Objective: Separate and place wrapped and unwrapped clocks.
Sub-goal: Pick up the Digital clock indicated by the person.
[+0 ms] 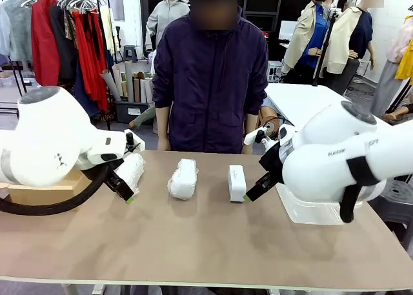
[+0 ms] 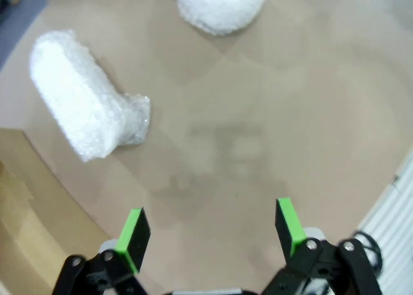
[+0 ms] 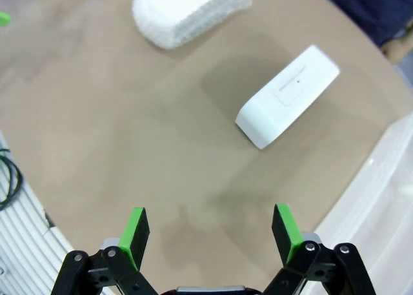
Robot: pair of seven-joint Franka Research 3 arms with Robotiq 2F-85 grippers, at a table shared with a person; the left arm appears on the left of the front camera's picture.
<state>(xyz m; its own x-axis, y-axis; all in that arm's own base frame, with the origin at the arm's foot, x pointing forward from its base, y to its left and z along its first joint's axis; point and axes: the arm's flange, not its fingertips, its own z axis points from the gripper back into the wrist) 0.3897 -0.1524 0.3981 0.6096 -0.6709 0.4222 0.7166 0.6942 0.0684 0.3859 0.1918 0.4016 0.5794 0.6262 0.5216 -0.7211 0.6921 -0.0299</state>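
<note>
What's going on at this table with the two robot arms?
Three white things lie in a row on the table: a left padded bundle, a middle padded bundle and a smooth white block. The left gripper hovers open near the left padded bundle without touching it. The right gripper hovers open near the smooth white block. Neither holds anything. A person stands at the far side, hands off the table.

left bundle (image 1: 132, 167), middle bundle (image 1: 183, 179), block (image 1: 237, 182) bar far half; near table (image 1: 193, 243) open
</note>
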